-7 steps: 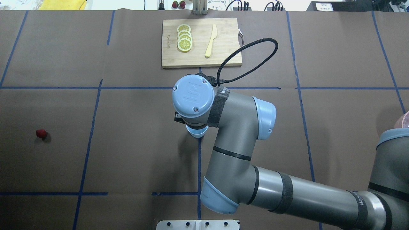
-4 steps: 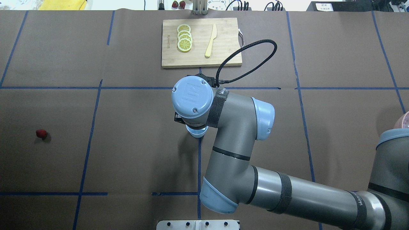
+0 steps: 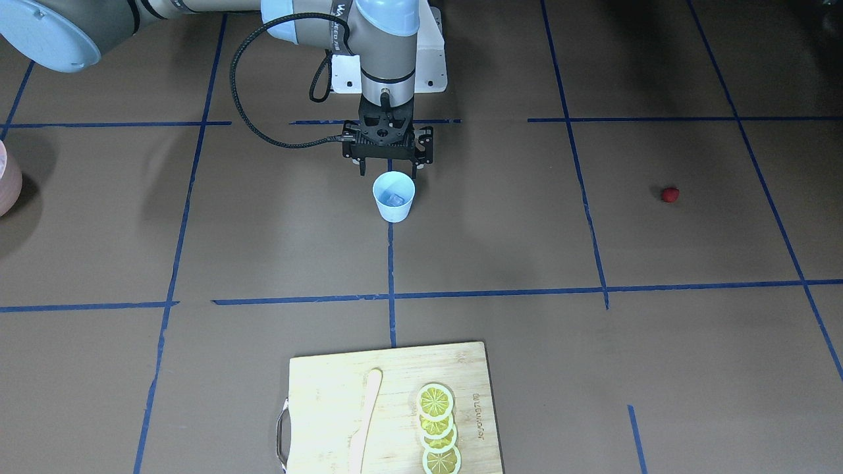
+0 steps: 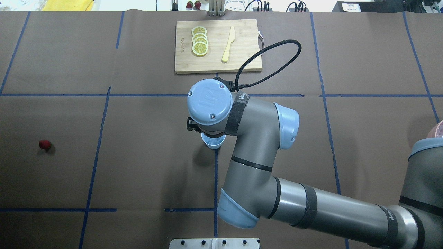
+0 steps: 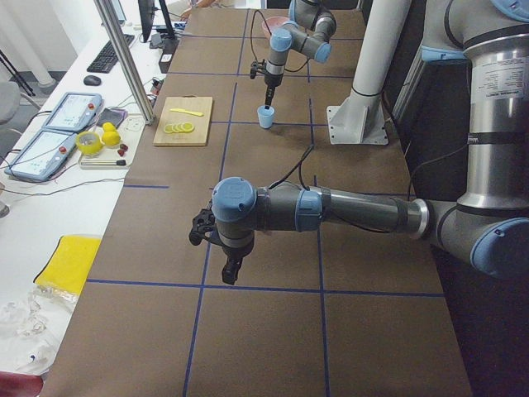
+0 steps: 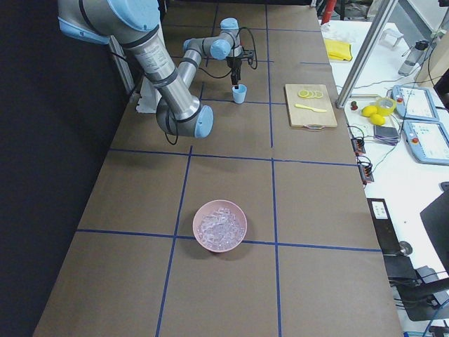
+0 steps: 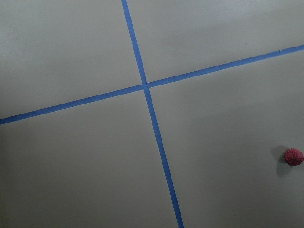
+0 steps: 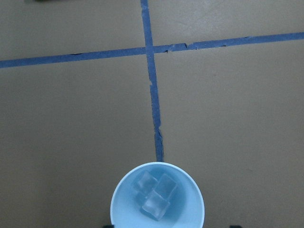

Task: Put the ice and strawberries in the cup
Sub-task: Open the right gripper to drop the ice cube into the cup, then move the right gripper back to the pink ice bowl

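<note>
The paper-covered table [image 3: 263,250], gridded with blue tape, carries everything. The right arm [image 4: 263,166] reaches in from the lower right of the overhead view to mid-frame, and its right gripper [image 3: 388,170] hangs just above the cup with the fingers spread and nothing between them. The left arm [image 5: 347,211] stretches across the centre of the left-side view. Its left gripper [image 5: 231,271] points down over bare table, and I cannot tell whether it is spread or closed.

A wooden cutting board [image 3: 329,395] at the bottom centre of the front view holds lemon slices [image 3: 436,428] and a wooden knife [image 3: 365,421], none of which the task needs. A pink bowl of ice [image 6: 220,249] sits low in the right-side view, well apart from the cup.

The light blue cup [image 3: 394,197] stands upright at mid-frame, on a tape line. Inside it lie three ice cubes [image 8: 154,194], so the ice half looks done.

The strawberry [image 3: 670,193] lies alone on the table at the right of the front view, well apart from the cup. The left wrist camera shows it at its lower right edge. Picking it up and dropping it into the cup is what remains, probably for the left arm.
</note>
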Motion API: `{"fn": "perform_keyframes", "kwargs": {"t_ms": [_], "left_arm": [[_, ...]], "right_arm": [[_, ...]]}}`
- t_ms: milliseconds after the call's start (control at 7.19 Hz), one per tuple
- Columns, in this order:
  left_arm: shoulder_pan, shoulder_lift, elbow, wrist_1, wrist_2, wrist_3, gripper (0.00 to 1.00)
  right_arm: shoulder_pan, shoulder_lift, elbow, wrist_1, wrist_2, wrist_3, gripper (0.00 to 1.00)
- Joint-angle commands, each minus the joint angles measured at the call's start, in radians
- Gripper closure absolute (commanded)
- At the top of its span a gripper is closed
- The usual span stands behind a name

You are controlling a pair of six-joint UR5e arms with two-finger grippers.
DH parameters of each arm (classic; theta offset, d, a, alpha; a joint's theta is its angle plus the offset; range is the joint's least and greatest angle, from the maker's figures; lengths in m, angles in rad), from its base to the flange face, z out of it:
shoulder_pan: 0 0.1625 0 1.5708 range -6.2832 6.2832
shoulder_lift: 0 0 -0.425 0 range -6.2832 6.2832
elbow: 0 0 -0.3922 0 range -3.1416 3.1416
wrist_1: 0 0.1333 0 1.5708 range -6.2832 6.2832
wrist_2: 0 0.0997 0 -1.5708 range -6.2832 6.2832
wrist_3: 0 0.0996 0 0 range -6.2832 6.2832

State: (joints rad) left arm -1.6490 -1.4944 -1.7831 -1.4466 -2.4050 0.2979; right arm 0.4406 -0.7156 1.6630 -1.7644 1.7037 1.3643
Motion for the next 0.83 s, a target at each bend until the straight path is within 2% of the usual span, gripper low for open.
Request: {"fn": "perform_keyframes", "kwargs": {"t_ms": [0, 139, 278, 417, 696], "left_arm": [[0.000, -0.001, 0.001, 0.000, 0.001, 0.001, 0.00], [0.000, -0.001, 0.002, 0.000, 0.001, 0.001, 0.00], [0.002, -0.001, 0.002, -0.002, 0.009, 0.009, 0.00], [0.002, -0.004, -0.001, -0.002, 0.009, 0.010, 0.00], [0.002, -0.013, -0.016, -0.002, 0.009, 0.007, 0.00]], "right_arm": [[0.096, -0.010, 0.009, -0.003, 0.110, -0.077, 0.01], [0.165, -0.027, 0.014, -0.003, 0.187, -0.135, 0.01], [0.229, -0.094, 0.059, -0.003, 0.242, -0.233, 0.01], [0.298, -0.176, 0.114, -0.004, 0.261, -0.339, 0.01], [0.489, -0.296, 0.133, -0.006, 0.418, -0.576, 0.01]]}}
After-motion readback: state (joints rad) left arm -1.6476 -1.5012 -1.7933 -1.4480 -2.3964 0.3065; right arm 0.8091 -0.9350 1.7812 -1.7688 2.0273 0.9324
